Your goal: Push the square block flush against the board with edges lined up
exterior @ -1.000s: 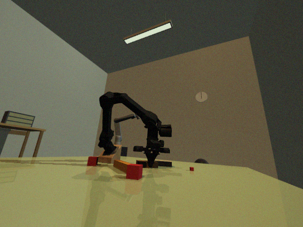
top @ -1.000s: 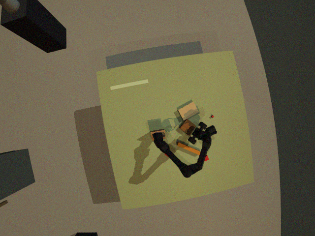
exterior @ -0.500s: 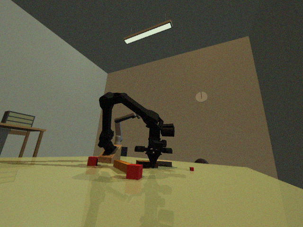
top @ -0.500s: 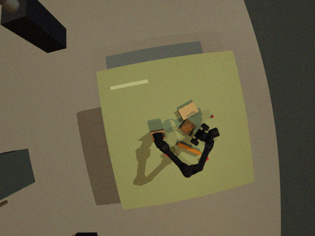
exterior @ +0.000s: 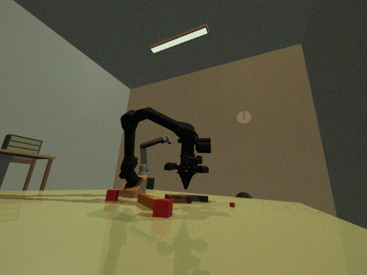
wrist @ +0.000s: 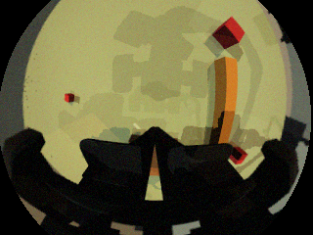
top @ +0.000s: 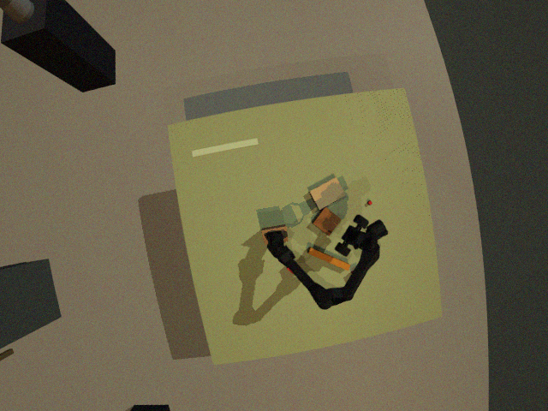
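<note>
The brown square block (top: 326, 221) (exterior: 177, 198) lies flat just below the tan board (top: 320, 199) (exterior: 199, 199) in the top view. The block is turned relative to the board. A corner of it is at or very near the board's lower long side, with a wedge-shaped gap beside it; no whole side lies along the board. My gripper (exterior: 186, 188) (wrist: 155, 129) is shut and empty, its tips raised above the table on the right of the block in the top view, where they are hidden. My fingers hide most of the block and board in the wrist view.
An orange bar (top: 330, 259) (exterior: 145, 200) (wrist: 227, 98) lies below the block in the top view. A large red cube (exterior: 162, 208) (wrist: 229, 33) and another red cube (exterior: 112, 195) (wrist: 238, 155) lie near its ends. A tiny red cube (top: 369, 202) (exterior: 231, 204) (wrist: 69, 98) lies right of the board.
</note>
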`<act>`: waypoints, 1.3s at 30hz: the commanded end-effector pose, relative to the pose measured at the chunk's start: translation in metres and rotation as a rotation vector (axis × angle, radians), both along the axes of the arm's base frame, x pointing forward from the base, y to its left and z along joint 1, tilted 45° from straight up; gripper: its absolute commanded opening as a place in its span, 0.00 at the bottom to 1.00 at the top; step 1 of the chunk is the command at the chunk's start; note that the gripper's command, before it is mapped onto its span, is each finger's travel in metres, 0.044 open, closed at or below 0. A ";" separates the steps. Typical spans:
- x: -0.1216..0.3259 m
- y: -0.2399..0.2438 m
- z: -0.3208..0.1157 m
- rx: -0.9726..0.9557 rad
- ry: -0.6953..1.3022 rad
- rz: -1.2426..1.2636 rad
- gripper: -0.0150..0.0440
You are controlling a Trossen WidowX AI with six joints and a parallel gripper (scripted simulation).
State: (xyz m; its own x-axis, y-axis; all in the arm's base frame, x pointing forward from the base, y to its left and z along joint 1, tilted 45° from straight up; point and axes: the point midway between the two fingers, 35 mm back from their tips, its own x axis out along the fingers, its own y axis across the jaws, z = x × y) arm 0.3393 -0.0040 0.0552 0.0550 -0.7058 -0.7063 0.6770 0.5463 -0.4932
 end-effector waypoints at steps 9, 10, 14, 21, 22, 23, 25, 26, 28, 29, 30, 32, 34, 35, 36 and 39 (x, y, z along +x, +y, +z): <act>-0.037 0.015 -0.008 -0.008 0.261 0.258 0.25; -0.040 0.016 -0.009 -0.009 0.285 0.283 0.25; -0.054 0.020 -0.012 -0.015 0.382 0.381 0.25; -0.079 0.025 -0.018 -0.026 0.552 0.552 0.25; -0.082 0.025 -0.019 -0.028 0.576 0.577 0.25; -0.086 0.026 -0.020 -0.029 0.601 0.601 0.25; -0.093 0.026 -0.021 -0.033 0.649 0.650 0.25; -0.096 0.027 -0.022 -0.035 0.673 0.674 0.25; -0.104 0.027 -0.023 -0.039 0.722 0.723 0.25; -0.107 0.027 -0.024 -0.041 0.746 0.747 0.25; -0.111 0.027 -0.025 -0.043 0.771 0.771 0.25; -0.118 0.027 -0.026 -0.047 0.820 0.819 0.25; -0.125 0.027 -0.028 -0.052 0.868 0.867 0.25; -0.129 0.026 -0.029 -0.054 0.893 0.891 0.25; -0.132 0.026 -0.029 -0.056 0.917 0.915 0.25; -0.143 0.025 -0.031 -0.063 0.991 0.987 0.25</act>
